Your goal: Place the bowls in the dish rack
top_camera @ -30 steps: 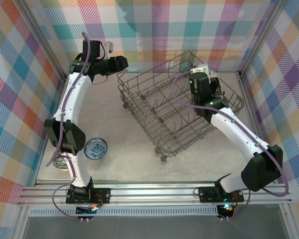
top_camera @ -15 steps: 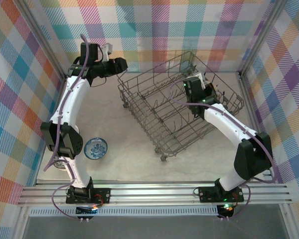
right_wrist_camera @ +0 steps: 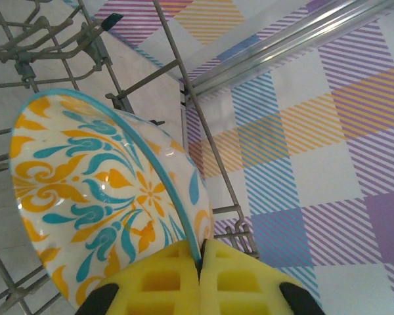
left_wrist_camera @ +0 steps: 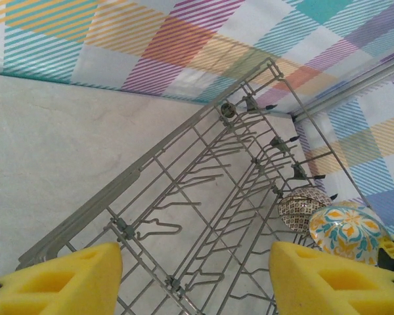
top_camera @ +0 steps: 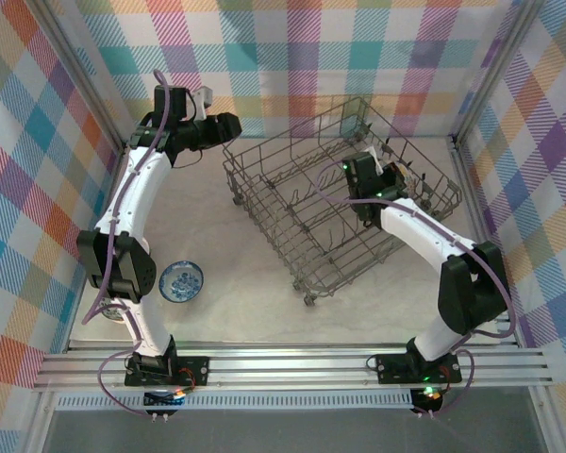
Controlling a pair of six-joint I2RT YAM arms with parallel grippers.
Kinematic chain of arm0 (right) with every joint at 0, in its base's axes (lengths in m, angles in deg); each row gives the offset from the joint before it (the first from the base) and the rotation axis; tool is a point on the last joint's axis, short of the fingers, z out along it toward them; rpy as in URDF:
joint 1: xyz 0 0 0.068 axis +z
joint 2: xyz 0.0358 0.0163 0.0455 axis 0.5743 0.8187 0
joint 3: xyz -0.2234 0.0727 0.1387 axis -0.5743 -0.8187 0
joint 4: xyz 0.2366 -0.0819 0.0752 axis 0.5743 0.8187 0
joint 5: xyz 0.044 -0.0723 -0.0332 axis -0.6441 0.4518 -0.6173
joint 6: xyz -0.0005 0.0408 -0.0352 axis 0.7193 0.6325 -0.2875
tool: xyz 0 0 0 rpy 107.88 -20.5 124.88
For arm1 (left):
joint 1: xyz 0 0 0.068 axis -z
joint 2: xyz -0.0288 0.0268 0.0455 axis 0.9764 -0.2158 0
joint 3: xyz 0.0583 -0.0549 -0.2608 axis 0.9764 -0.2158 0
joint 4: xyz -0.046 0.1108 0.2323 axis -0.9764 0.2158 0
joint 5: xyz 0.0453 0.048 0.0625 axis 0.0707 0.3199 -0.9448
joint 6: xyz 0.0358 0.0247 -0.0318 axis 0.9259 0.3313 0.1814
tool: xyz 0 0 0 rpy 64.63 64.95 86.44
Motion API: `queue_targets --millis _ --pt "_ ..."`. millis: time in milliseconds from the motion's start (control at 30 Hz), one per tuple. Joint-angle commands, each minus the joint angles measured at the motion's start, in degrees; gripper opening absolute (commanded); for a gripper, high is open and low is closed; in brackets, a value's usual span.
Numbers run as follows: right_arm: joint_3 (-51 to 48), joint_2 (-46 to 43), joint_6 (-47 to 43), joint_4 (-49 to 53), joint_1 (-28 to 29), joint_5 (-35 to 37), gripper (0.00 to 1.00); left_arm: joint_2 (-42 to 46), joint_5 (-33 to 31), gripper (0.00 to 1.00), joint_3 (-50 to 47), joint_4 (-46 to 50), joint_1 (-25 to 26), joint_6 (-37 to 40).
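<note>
The grey wire dish rack (top_camera: pixel 313 247) sits askew in the middle of the table. My right gripper (right_wrist_camera: pixel 200 260) is shut on the rim of a floral bowl (right_wrist_camera: pixel 98 190) in orange and teal, held on edge just inside the rack's right side (right_wrist_camera: pixel 178 79). My left gripper (left_wrist_camera: pixel 197 279) hangs open and empty over the rack's back-left rim (left_wrist_camera: pixel 144 172). In the left wrist view a brown-patterned bowl (left_wrist_camera: pixel 302 207) stands in the rack next to the floral bowl (left_wrist_camera: pixel 345 231). A blue-and-white bowl (top_camera: pixel 181 281) lies on the table at the left.
Another bowl (top_camera: pixel 112 310) peeks out from under the left arm near the left wall. A small greenish clear holder (top_camera: pixel 352 118) is clipped at the rack's far corner. Plaid walls and aluminium posts (top_camera: pixel 472 104) close in the table.
My right arm has lowered the floral bowl into the rack's right side. The left gripper shifted only slightly.
</note>
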Motion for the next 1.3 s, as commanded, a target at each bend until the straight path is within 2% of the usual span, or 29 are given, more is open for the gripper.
queue_targets --millis 0,233,400,1133,1267 --pt "-1.01 0.65 -6.84 -9.73 1.01 5.2 0.0 2.6 1.45 0.61 -0.73 -2.25 -1.06 -0.68" --pt "-0.67 1.26 -5.53 -8.13 2.14 6.02 0.0 2.31 2.01 0.61 -0.79 -2.63 -1.03 -1.04" --pt "0.93 2.42 -1.39 -1.67 2.66 6.06 0.0 2.4 2.34 0.61 -0.92 -3.04 -1.01 -1.25" --pt "4.84 8.34 9.28 13.61 3.78 6.11 0.0 1.78 3.77 0.61 -1.37 -4.37 -1.09 -3.27" --pt "4.9 8.49 11.52 15.88 3.78 6.16 0.07 1.78 3.75 0.61 -1.64 -4.32 -1.06 -3.35"
